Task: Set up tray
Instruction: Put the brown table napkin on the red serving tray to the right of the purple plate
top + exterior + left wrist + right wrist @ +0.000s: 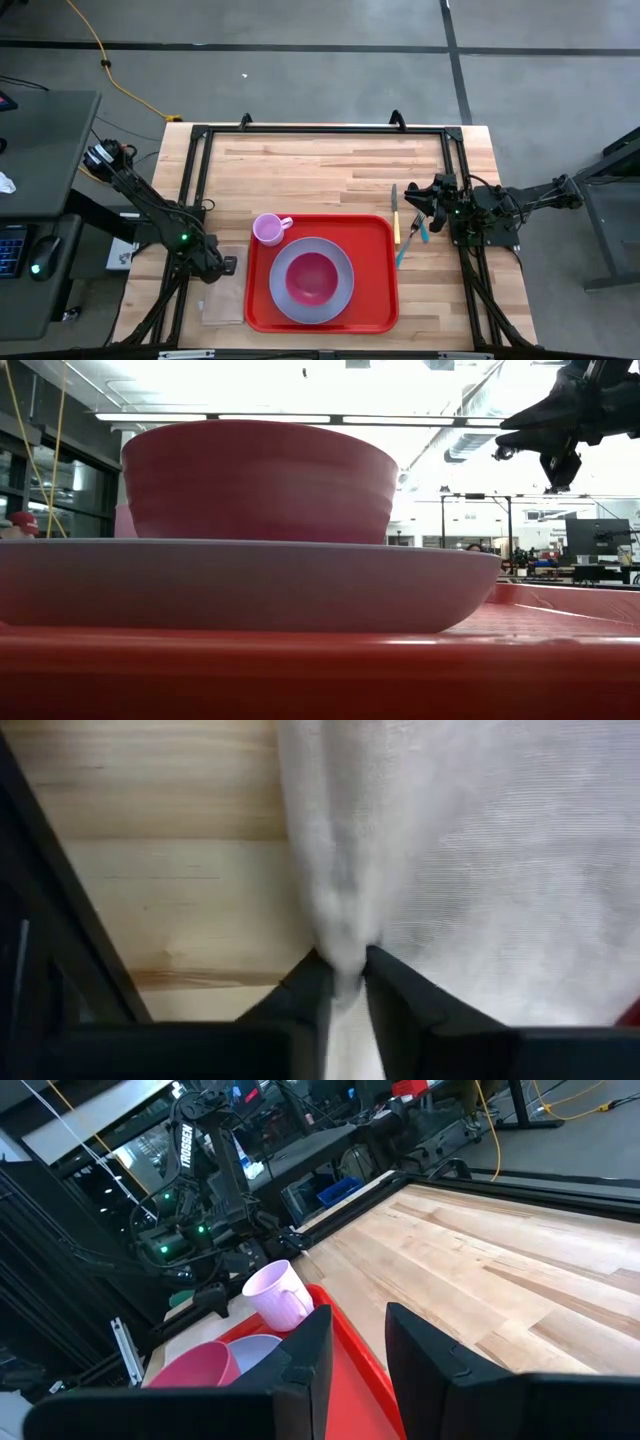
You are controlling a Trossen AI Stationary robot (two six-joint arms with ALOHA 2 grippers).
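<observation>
The red tray (375, 300) lies at the table's near middle. On it stands a grey plate (340, 262) with a pink bowl (311, 279) in it; both fill the low view, the plate (250, 585) under the bowl (255, 480). A pink cup (268, 230) stands at the tray's far left corner. A tan napkin (222, 295) lies on the table left of the tray. My left gripper (227, 265) is down on the napkin's far part, shut on it. My right gripper (425, 208) hangs open above the table right of the tray, over the cutlery. My left gripper (345, 975) pinches a raised fold of the napkin (335, 910) between its two fingertips, coming from above and pointing down. The cloth gathers into a ridge at the fingers. The rest of the napkin (500, 870) lies spread on the table.
A knife with a yellow handle (395, 213) and a teal utensil (408, 247) lie on the wood right of the tray, below my right gripper. A black frame (320, 130) runs round the table. Bare wood (320, 170) stretches across the far half.
</observation>
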